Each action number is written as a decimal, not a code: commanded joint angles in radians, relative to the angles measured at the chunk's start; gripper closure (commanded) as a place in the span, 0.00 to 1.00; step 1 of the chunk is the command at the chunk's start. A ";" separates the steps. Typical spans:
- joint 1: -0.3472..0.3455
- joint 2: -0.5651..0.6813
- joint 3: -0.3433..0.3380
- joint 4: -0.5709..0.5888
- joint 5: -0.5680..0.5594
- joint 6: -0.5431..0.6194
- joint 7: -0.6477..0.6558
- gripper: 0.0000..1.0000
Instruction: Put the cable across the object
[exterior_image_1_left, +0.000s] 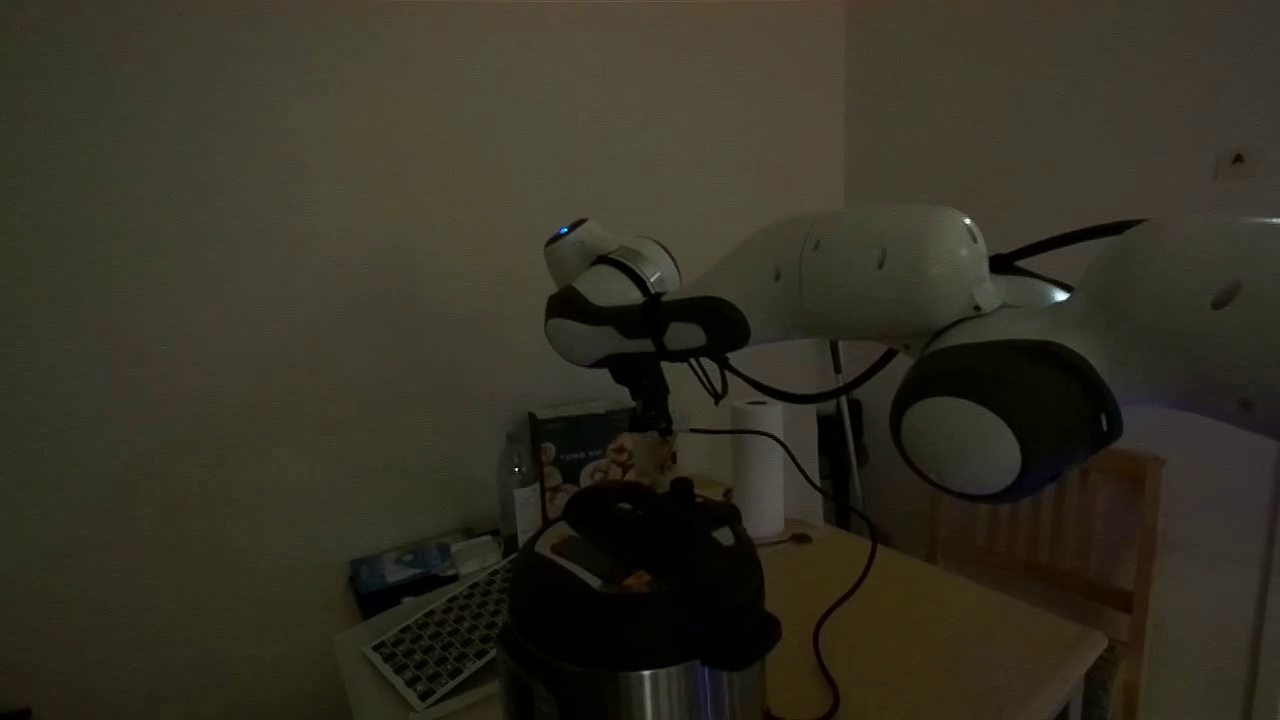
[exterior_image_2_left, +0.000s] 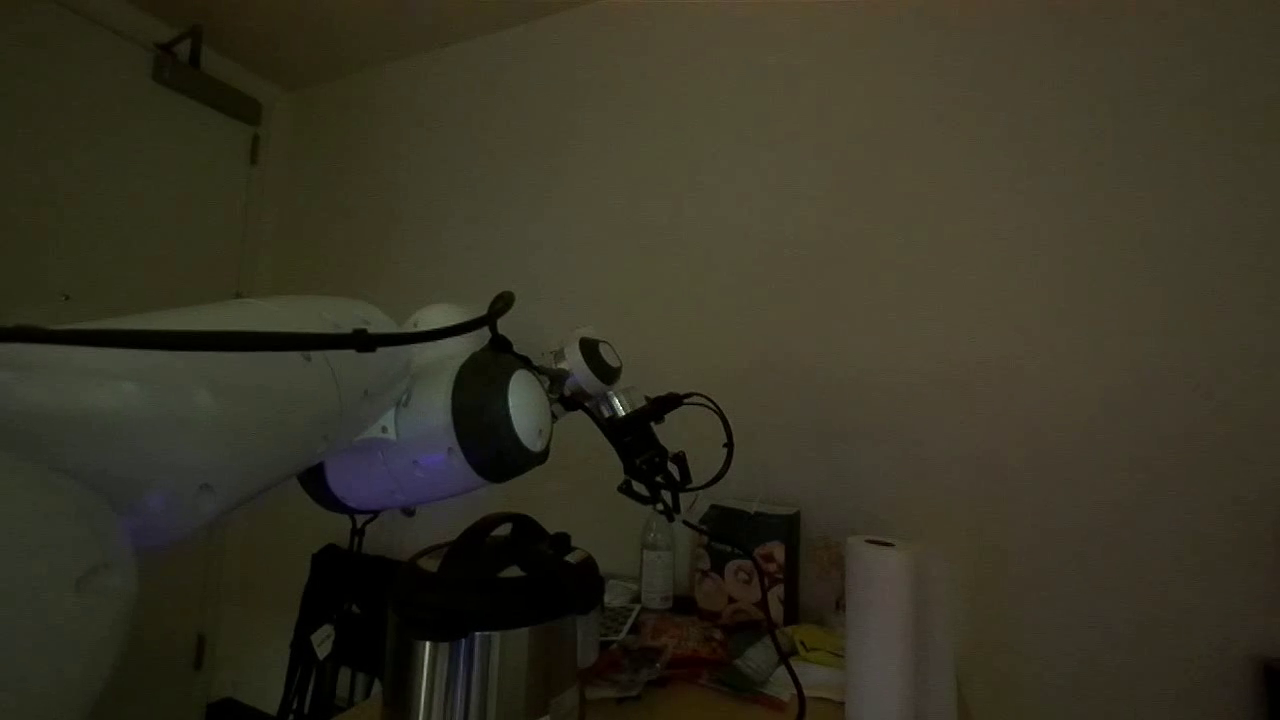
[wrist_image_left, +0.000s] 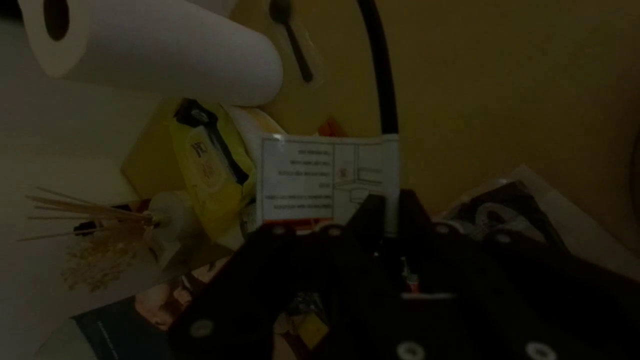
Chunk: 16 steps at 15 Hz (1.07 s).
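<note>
We hold the cable (wrist_image_left: 384, 85) by a labelled stretch: the jaws are pressed together on it, pinching it where a white label (wrist_image_left: 300, 175) wraps round. From the jaws it runs off to one side and sags below them in loose curves in both exterior views; its far end we cannot see. The object, we judge, is the lidded cooker (exterior_image_1_left: 640, 625), lower than the gripper (exterior_image_1_left: 655, 430); how nearly it lies under the jaws we cannot tell. To lay the cable well, we should grip firmly, carry the jaws higher than the lid handle (exterior_image_2_left: 510, 521), draw them past the cooker's edge so the slack falls across the top, and lower before letting go. The label may snag on the handle. Farther out, on the side of the jaws to which the cable runs, stands a paper roll (exterior_image_1_left: 758, 470); we should let no loop sweep it.
</note>
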<state>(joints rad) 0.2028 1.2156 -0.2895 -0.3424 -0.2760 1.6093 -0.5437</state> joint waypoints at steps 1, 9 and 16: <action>-0.001 0.000 -0.001 -0.001 0.000 -0.001 0.002 0.87; 0.138 -0.074 -0.021 0.000 -0.159 0.044 0.081 0.97; 0.271 -0.103 -0.011 -0.008 -0.205 -0.078 0.239 0.87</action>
<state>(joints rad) 0.4758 1.1209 -0.3167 -0.3388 -0.4655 1.5270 -0.3071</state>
